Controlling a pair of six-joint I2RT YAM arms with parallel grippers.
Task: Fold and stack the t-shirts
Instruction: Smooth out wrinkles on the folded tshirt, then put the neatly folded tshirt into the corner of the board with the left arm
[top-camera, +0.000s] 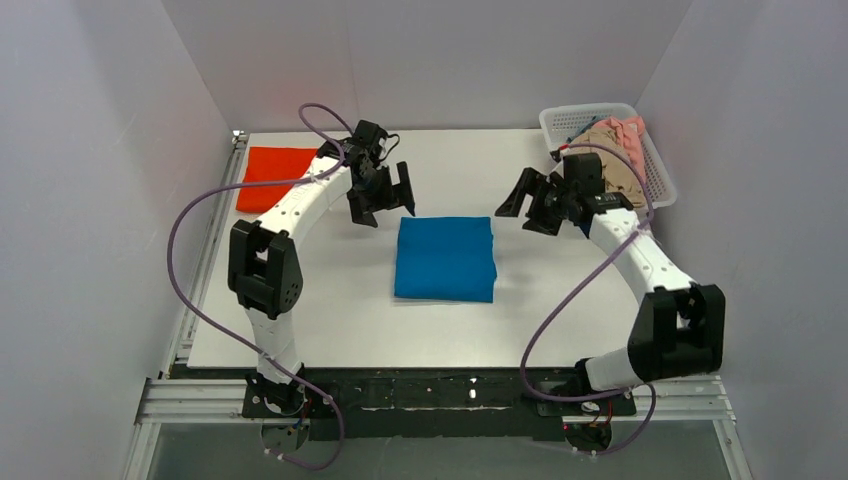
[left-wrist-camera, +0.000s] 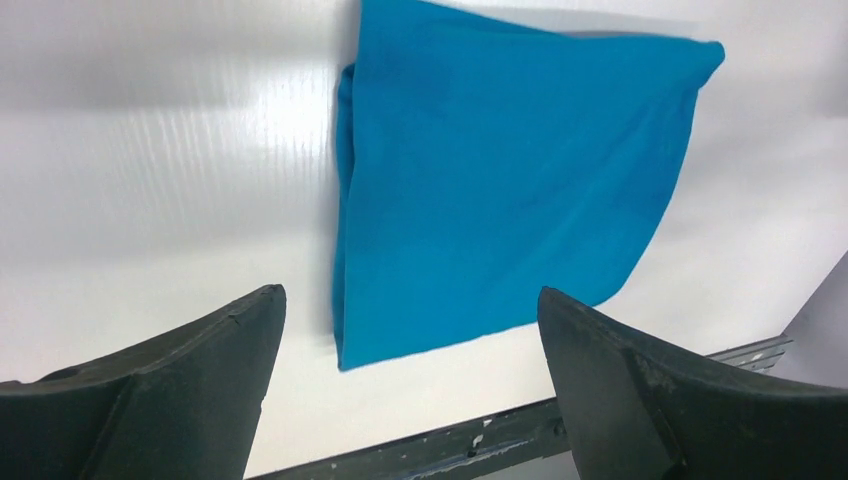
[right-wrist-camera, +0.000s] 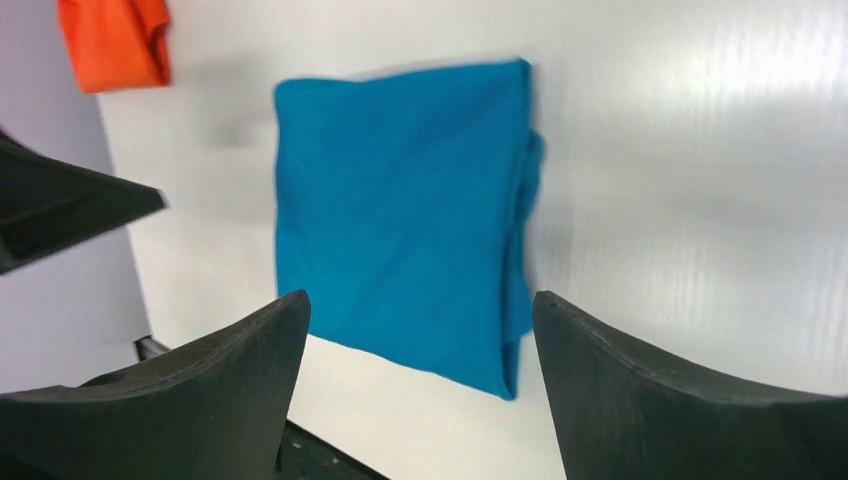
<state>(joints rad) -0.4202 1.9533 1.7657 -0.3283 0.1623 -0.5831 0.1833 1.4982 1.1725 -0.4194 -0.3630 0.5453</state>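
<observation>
From above, the blue shirt (top-camera: 445, 258) lies as a neat rectangle in the middle of the table (top-camera: 330, 320), and the orange shirt (top-camera: 272, 175) lies folded at the far left corner, well apart from it. A beige shirt (top-camera: 610, 150) and a pink shirt (top-camera: 632, 130) sit bunched in the basket (top-camera: 655, 170) at the far right. The left gripper (top-camera: 385, 212) hangs above the table just beyond the blue shirt's far left corner, and the right gripper (top-camera: 522, 218) mirrors it off the far right corner. Both have their jaws spread wide and hold nothing. The left wrist view looks down between the left gripper (left-wrist-camera: 408, 292) at the blue shirt (left-wrist-camera: 500, 190), which lies flat with layered edges along one side and no cloth touching the fingers. The right wrist view shows the same between the right gripper (right-wrist-camera: 420, 296): the blue shirt (right-wrist-camera: 400, 210) is folded, with its stacked edges on one side (slightly uneven there), and the orange shirt (right-wrist-camera: 112, 42) shows at the corner of the frame. The fold of the blue one looks finished, so the step in hand is probably stacking. That calls for both grippers to drop to the shirt's edges, pinch through all the layers and carry it over onto the orange one without letting the fold spill; after that, the basket.
</observation>
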